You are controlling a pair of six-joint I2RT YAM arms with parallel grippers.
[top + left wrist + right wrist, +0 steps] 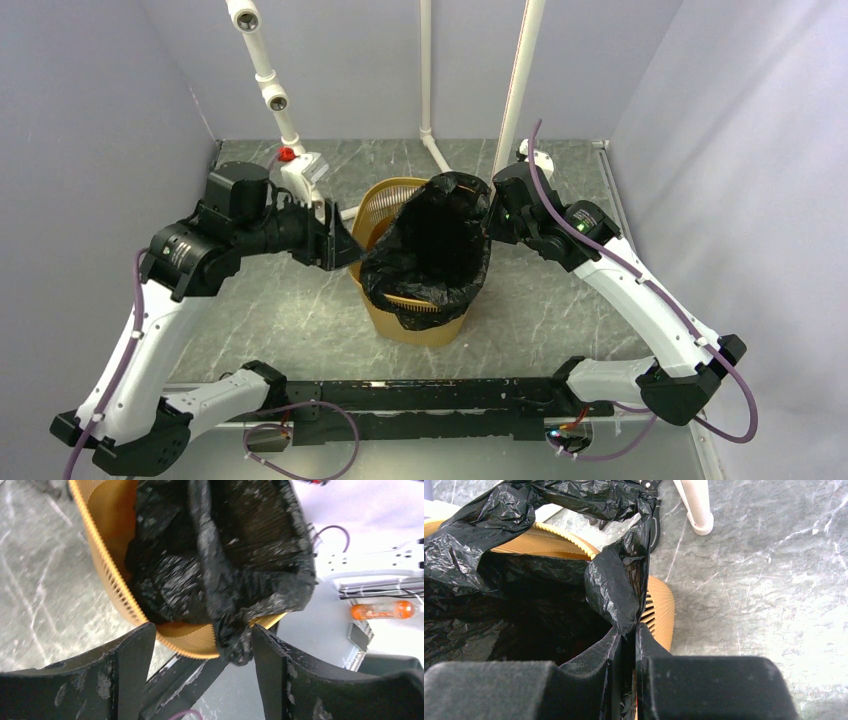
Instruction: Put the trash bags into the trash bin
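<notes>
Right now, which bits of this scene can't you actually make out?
- Bottom of the bin: in the overhead view the black bag covers it. In the right wrist view the inside is only darkness.
- Tips of the right gripper: in the overhead view they are hidden behind the bag's raised edge.
- Label on the orange bottle: in the left wrist view it is too blurred and small to read.

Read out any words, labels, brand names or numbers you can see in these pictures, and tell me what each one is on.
No text can be read in any view.
The orange bottle in the left wrist view has a label with marks, too blurred to read.
The trash bin and the trash bag show no print.
</notes>
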